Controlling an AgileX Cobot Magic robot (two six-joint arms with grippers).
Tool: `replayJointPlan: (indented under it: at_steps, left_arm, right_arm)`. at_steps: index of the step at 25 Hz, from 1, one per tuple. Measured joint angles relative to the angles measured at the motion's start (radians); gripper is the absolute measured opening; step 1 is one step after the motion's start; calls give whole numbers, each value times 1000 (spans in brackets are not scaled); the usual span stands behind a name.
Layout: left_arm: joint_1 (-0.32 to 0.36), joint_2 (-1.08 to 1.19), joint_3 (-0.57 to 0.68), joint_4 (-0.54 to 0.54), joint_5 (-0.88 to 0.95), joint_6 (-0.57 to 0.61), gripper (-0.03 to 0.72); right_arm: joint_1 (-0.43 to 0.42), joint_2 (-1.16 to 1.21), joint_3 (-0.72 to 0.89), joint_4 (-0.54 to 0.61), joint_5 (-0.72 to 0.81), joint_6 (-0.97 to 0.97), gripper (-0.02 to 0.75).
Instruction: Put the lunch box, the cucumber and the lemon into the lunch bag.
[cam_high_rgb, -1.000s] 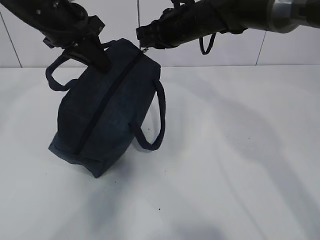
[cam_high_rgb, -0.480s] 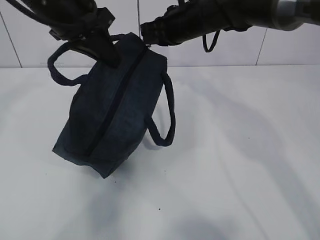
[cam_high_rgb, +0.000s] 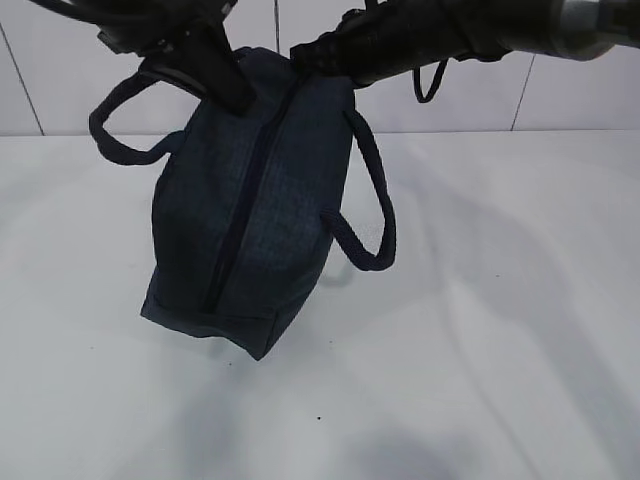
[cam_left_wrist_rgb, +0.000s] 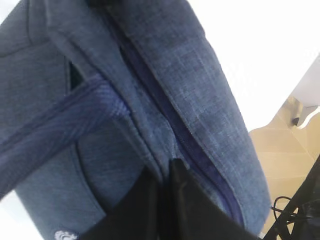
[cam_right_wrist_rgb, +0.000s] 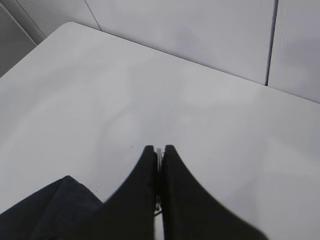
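The lunch bag (cam_high_rgb: 255, 215) hangs tilted, only its bottom corner near the white worktop (cam_high_rgb: 480, 320), zipper closed, two loop handles drooping either side. The left fingers (cam_left_wrist_rgb: 162, 172) pinch fabric beside the zipper; the right fingers (cam_right_wrist_rgb: 159, 152) are clamped on a thin silver piece at the bag's top end.

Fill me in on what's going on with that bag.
Both arms hold the lunch bag up by its top end, its bottom edge at the white table. The left gripper is shut on fabric beside the closed zipper; the right gripper pinches something thin and silvery, apparently the zipper pull. No food is in view.
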Motion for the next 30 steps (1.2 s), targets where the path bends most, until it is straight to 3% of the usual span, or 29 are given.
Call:
replayJointPlan:
  at_steps: [30]
  left_arm:
    - [-26, -48, 0, -29, -10, -11, -8]
  right_arm:
    - [2, -2, -4, 30, 30, 0, 0]
